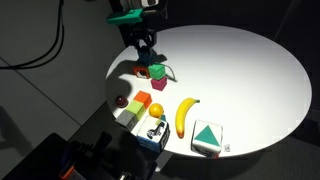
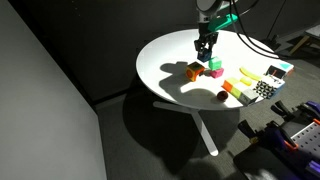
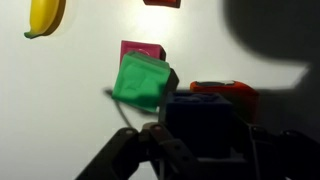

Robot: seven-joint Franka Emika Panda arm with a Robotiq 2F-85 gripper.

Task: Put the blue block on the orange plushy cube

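Gripper point(image 3: 200, 138) seemingly holds blue block point(image 3: 198, 110); orange cube point(image 3: 226, 90) below.

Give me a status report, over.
Claw shut on blue block. Not yet on orange plushy cube, right beside. Green block crowding close.

No legible text on any object

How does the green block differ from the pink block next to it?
Colour: the green block is bright green, the pink block magenta. Pose: in the wrist view the green block looks tilted, while the pink block sits square. Overlap: the green block hides part of the pink block. Both are small cubes of similar size.
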